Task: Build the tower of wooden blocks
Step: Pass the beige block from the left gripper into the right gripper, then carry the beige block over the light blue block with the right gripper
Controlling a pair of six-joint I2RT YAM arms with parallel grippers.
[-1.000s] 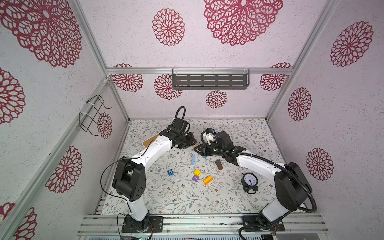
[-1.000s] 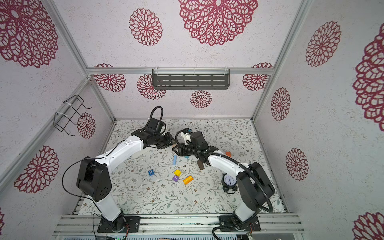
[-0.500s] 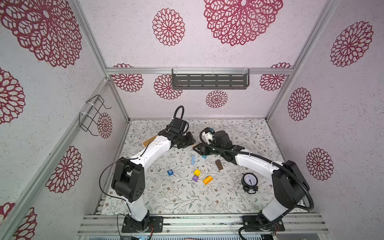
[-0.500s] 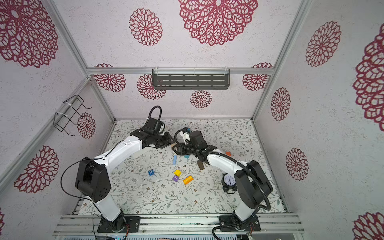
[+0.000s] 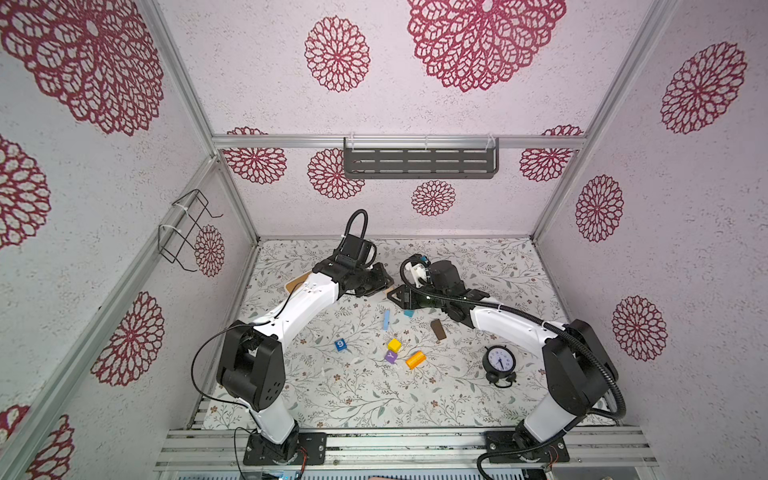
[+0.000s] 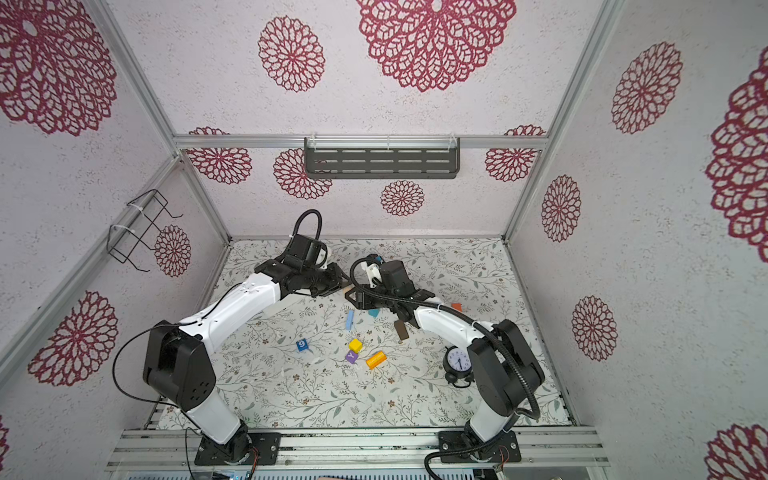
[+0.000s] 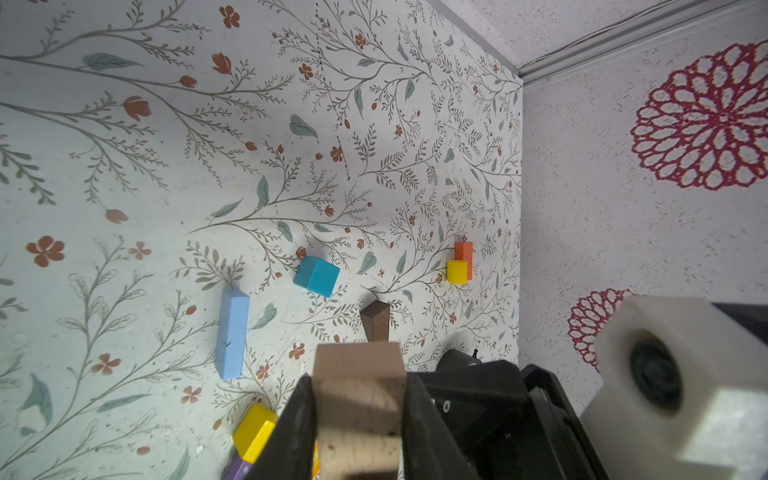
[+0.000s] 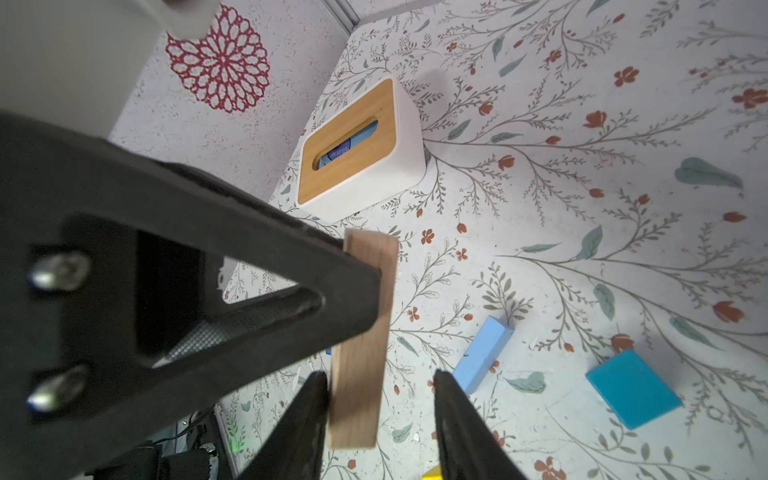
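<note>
- left tool (image 7: 357, 399) is clamped on one end of a tan bar (image 8: 363, 340), both jaws pressed flat against it, up off the counter (image 5: 478, 395)
- right tool (image 8: 380, 376) sits nose to nose with it over the far middle of the counter. Its jaws straddle the bar's other end: one finger is right at the wood, the other stands clear with a visible gap, so it's open and not gripping
- the other blocks are lying loose on the counter below and in front of the two tools
- light blue bar (image 5: 386, 320) lies flat, with the teal cube (image 5: 409, 313) just beside it and the brown bar (image 5: 437, 329) a bit further right
- closer to the front there's a little cluster: yellow cube (image 5: 394, 345), purple cube (image 5: 390, 357) and orange cylinder (image 5: 414, 360) on its side
- the blue "9" cube (image 5: 340, 344) sits on its own to the left of that cluster
- an orange block (image 7: 463, 255) and a yellow cylinder (image 7: 456, 271) are right up against each other near the right wall
- clock (image 5: 500, 360) stands front right, and the box (image 8: 361, 145) is by the left wall
</note>
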